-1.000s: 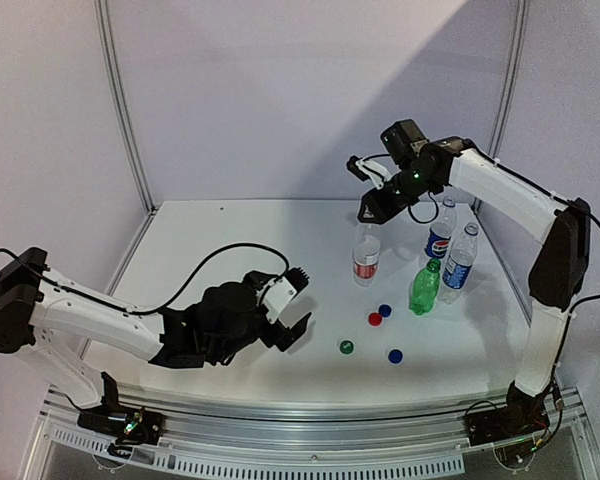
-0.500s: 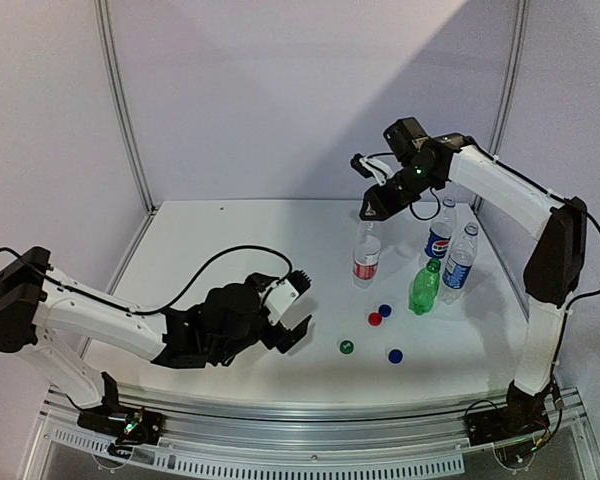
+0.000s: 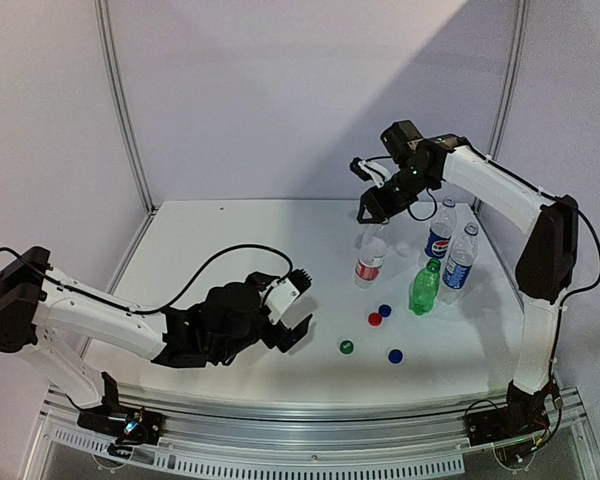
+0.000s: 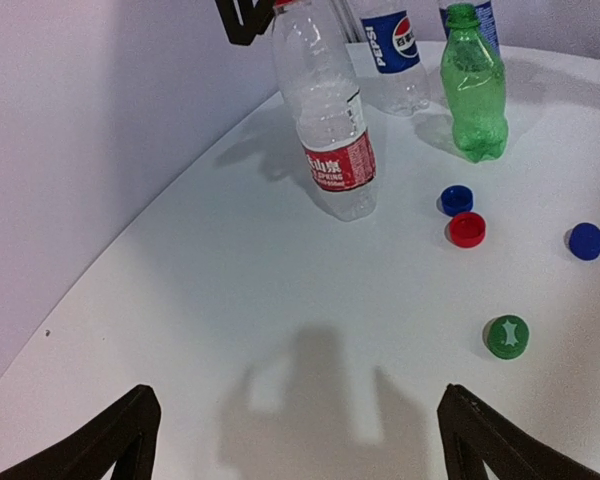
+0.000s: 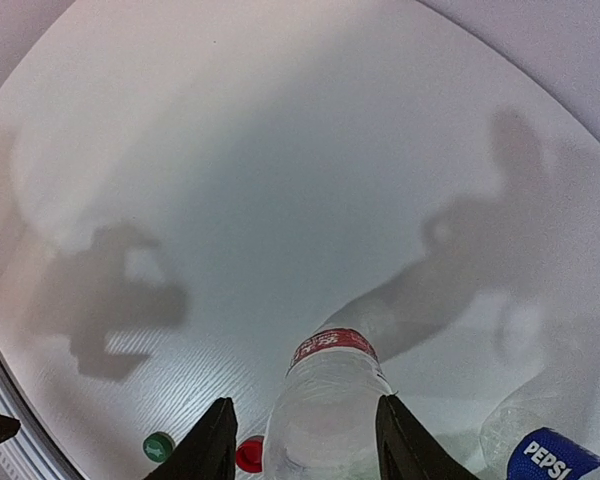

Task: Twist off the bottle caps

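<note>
Our left pincer [image 4: 296, 395] is spread wide open and empty. The loose caps lie ahead of it to the right: green cap [image 4: 507, 335] nearest, then red cap [image 4: 467, 229] right beside a blue cap [image 4: 457, 199], with another blue cap [image 4: 585, 241] further right. Our right pincer [image 5: 305, 420] straddles the top of the tilted red-label bottle [image 4: 330, 130], though we honestly can't tell if it's actually squeezing it, and the Pepsi bottle [image 5: 555, 455] sits just off its right finger.
</note>
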`<control>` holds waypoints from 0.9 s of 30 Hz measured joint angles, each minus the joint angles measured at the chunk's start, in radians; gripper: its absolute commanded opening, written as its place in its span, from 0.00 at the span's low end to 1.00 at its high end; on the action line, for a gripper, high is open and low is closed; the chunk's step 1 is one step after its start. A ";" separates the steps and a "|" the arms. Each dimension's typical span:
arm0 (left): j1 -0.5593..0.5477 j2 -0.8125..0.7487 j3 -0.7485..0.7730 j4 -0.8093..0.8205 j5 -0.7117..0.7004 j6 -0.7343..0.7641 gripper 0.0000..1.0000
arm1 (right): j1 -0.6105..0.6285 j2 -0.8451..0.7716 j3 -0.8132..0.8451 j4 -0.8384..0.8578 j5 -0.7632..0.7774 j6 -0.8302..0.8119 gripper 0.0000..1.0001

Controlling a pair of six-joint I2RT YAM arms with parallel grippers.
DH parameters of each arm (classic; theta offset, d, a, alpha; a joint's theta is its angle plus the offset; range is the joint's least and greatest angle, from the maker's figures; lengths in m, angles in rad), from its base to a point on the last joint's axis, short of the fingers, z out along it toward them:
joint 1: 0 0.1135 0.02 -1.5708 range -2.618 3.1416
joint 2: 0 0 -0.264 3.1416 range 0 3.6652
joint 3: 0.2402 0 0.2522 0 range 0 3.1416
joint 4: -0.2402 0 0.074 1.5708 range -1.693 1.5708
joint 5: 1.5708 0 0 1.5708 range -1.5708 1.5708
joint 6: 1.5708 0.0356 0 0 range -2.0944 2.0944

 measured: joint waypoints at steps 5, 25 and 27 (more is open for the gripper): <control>0.000 0.000 0.000 -0.001 0.000 0.000 0.99 | 0.000 0.000 0.000 0.000 0.005 0.000 0.51; 0.000 0.000 0.000 -0.002 0.000 0.000 0.99 | 0.000 0.000 0.047 0.006 0.021 -0.018 0.69; 0.000 0.000 0.000 -0.002 -0.001 0.000 0.99 | 0.000 0.000 0.063 0.009 0.022 -0.019 0.71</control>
